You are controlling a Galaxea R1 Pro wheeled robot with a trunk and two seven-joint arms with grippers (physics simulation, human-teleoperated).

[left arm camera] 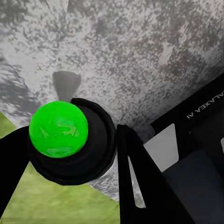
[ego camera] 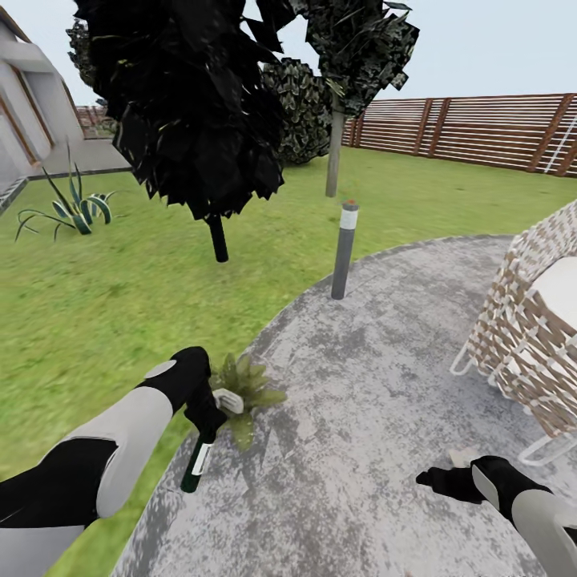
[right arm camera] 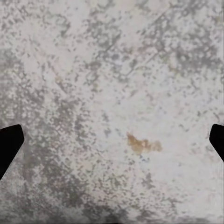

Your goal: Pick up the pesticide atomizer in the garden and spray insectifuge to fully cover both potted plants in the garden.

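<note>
My left gripper (ego camera: 206,418) is shut on the pesticide atomizer (ego camera: 195,463), a slim dark-green bottle with a white label that hangs down over the patio's edge; its top is bright green. In the left wrist view the bottle appears end-on as a dark round body with a bright green dome (left arm camera: 59,129) between my black fingers (left arm camera: 140,182). One potted plant (ego camera: 247,386), a small rosette of pointed green leaves, sits right beside that gripper. A second spiky plant (ego camera: 76,210) grows far left on the lawn. My right gripper (ego camera: 439,479) hovers open over bare patio stone (right arm camera: 112,93).
A grey bollard lamp (ego camera: 344,252) stands at the patio's far rim. A woven wicker chair (ego camera: 529,320) occupies the right. A dark-leaved tree (ego camera: 192,120) and a thin trunk (ego camera: 333,156) stand on the lawn, and a brown slatted fence (ego camera: 481,128) runs behind.
</note>
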